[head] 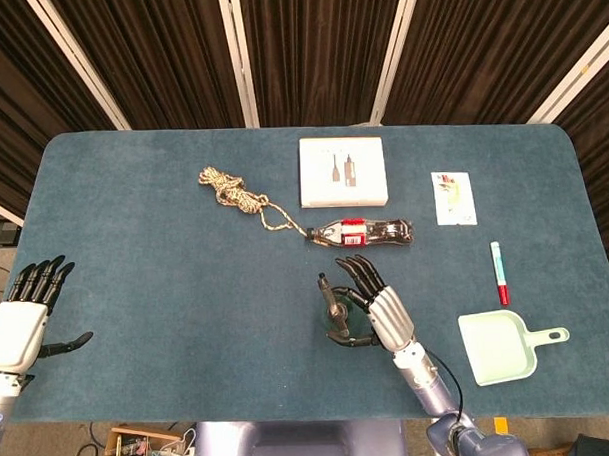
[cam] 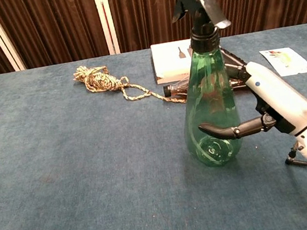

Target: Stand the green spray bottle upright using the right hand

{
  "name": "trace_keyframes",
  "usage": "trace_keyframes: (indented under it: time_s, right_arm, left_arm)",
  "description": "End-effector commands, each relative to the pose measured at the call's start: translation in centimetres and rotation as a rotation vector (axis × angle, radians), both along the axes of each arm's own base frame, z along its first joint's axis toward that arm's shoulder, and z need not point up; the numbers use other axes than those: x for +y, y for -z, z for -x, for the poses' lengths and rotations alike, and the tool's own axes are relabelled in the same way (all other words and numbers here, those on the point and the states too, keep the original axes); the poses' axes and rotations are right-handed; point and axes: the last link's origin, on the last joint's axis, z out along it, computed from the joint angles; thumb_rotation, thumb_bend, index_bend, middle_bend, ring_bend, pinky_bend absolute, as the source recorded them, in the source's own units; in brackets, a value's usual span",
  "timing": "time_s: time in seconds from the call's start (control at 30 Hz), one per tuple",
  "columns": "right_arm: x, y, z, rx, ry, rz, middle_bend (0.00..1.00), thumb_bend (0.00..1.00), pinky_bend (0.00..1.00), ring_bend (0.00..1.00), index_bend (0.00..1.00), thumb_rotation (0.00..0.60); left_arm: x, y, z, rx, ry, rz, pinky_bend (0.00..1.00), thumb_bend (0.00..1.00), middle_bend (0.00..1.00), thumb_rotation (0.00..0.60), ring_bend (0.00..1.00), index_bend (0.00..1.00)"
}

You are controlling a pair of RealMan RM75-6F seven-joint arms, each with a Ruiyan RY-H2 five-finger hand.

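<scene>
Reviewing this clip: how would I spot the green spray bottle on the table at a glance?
Start at the white box at the far middle of the blue table, then come toward the near edge, past the small cola bottle lying flat. The green spray bottle stands there in the right hand; it alone is upright, translucent green with a black trigger head.

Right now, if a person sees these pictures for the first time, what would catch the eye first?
First the green spray bottle, standing upright on the table's near middle, with the right hand around it from the right. Behind it lies a small dark bottle with a red label, and a tangled rope stretches away to the left. The left hand hangs open at the table's left edge.
</scene>
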Motion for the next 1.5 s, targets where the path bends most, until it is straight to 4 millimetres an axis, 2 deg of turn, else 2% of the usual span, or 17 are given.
trace_keyframes:
  time_s: [0.03,0.07,0.13,0.3,0.4,0.53,0.57,1.0,1.5]
  right_arm:
    - [-0.1,-0.1,0.2,0.006,-0.003,0.0,0.01,0.5,0.0,0.0,0.6,0.6]
    - [-0.1,-0.2,0.3,0.012,-0.005,-0.001,0.0,0.47,0.0,0.0,0.54,0.6]
    - [-0.2,-0.3,0.3,0.018,-0.007,-0.004,0.0,0.44,0.0,0.0,0.48,0.6]
    - [-0.9,-0.7,0.4,0.028,-0.002,0.002,0.0,0.41,0.0,0.0,0.39,0.6]
    - [-1.4,-1.0,0.6,0.036,0.01,0.003,0.0,0.37,0.0,0.0,0.27,0.6]
    - [-1.8,-1.2,1.1,0.072,0.028,-0.001,0.0,0.28,0.0,0.0,0.02,0.6]
    - [-1.8,-1.3,1.3,0.081,0.033,0.0,0.0,0.25,0.0,0.0,0.0,0.6]
    - [-1.8,-2.5,1.9,0.128,0.043,0.025,0.0,0.16,0.0,0.0,0.0,0.6]
    - [-1.8,-4.4,2.3,0.139,0.065,0.055,0.0,0.11,0.0,0.0,0.0,0.6]
  left_arm:
    - [0.0,0.0,0.0,0.001,0.001,0.002,0.05,0.07,0.0,0.6,0.0,0.0]
    - [0.0,0.0,0.0,0.0,0.002,0.002,0.05,0.07,0.0,0.6,0.0,0.0]
    - [0.0,0.0,0.0,0.0,0.003,0.001,0.05,0.07,0.0,0.6,0.0,0.0]
    - [0.0,0.0,0.0,-0.003,0.005,0.001,0.05,0.07,0.0,0.6,0.0,0.0]
    - [0.0,0.0,0.0,-0.003,0.004,0.0,0.05,0.07,0.0,0.6,0.0,0.0]
    - [0.1,0.0,0.0,-0.005,0.003,-0.001,0.05,0.07,0.0,0.6,0.0,0.0]
    - [0.1,0.0,0.0,-0.005,0.002,-0.001,0.05,0.07,0.0,0.6,0.0,0.0]
    - [0.1,-0.1,-0.1,-0.014,0.014,-0.013,0.05,0.07,0.0,0.6,0.0,0.0]
    - [0.0,-0.1,-0.2,-0.022,0.022,-0.009,0.05,0.07,0.0,0.6,0.0,0.0]
